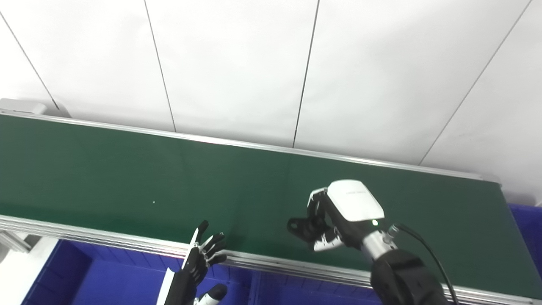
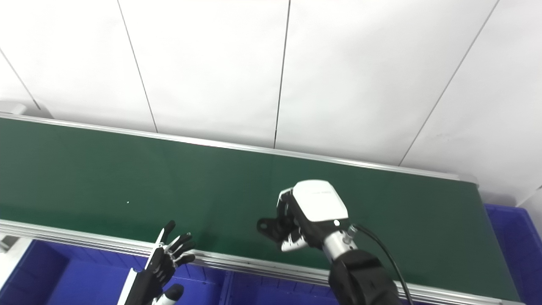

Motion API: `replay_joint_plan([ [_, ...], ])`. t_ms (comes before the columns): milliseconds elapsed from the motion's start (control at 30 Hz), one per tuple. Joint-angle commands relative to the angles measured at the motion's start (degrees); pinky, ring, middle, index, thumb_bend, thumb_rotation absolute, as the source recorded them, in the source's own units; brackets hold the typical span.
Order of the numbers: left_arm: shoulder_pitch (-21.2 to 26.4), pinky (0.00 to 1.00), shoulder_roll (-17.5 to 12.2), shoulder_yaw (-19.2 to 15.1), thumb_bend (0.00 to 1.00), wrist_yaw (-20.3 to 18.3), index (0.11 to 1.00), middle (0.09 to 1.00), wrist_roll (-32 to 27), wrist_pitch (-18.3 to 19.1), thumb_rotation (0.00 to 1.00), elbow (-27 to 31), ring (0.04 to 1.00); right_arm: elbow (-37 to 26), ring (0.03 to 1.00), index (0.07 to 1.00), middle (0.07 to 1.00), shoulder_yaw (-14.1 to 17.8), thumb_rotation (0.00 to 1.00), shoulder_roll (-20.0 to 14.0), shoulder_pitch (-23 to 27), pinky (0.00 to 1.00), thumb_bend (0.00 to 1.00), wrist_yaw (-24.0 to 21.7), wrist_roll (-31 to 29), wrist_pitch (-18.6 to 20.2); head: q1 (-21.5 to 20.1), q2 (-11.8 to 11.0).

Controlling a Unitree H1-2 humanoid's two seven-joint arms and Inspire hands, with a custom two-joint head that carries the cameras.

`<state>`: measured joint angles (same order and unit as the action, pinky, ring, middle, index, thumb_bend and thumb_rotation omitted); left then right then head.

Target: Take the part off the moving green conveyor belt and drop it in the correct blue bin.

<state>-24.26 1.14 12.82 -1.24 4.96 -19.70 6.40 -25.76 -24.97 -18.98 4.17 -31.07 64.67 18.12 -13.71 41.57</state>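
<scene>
**Right hand curled over the belt, left hand spread at the rail**

Nearest us, our left hand (image 1: 199, 264) rises over the blue bins (image 1: 106, 279) with its fingers (image 1: 214, 243) spread apart, holding nothing, tips at the conveyor's aluminium rail (image 1: 106, 241). Our right hand (image 2: 302, 218) sits over the green conveyor belt (image 1: 127, 178), fingers (image 2: 271, 226) curled inward. We cannot tell whether they grip a part; none shows clearly, so we give no axis or heading for it. The right eye view shows more of the far-right blue bin (image 2: 514, 245) than the left eye view does.
</scene>
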Motion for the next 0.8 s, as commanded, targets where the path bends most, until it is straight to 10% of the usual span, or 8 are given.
replay_joint_plan([
  [0, 0.1, 0.79, -0.2, 0.0, 0.78, -0.5, 1.0, 0.888, 0.0, 0.1, 0.77, 2.7, 0.851, -3.7, 0.323, 0.51, 0.445, 0.0, 0.0, -0.5, -1.0, 0.25, 0.52, -1.9, 1.5, -2.0, -0.5, 0.9],
  [400, -0.6, 0.82, -1.3, -0.5, 0.77, -1.7, 1.0, 0.89, -0.9, 6.1, 0.8, 9.5, 0.866, -7.5, 0.254, 0.496, 0.445, -2.9, 0.0, 1.2, -14.5, 0.18, 0.53, -3.4, 6.3, -6.5, -4.2, 8.5],
  [767, -0.4, 0.79, -1.8, -0.9, 0.76, -2.4, 1.0, 0.891, -2.2, 7.9, 0.78, 11.4, 0.857, 0.8, 0.224, 0.48, 0.47, -1.2, 0.0, 4.4, -18.0, 0.15, 0.53, 3.4, 6.0, -6.8, -4.7, 10.0],
])
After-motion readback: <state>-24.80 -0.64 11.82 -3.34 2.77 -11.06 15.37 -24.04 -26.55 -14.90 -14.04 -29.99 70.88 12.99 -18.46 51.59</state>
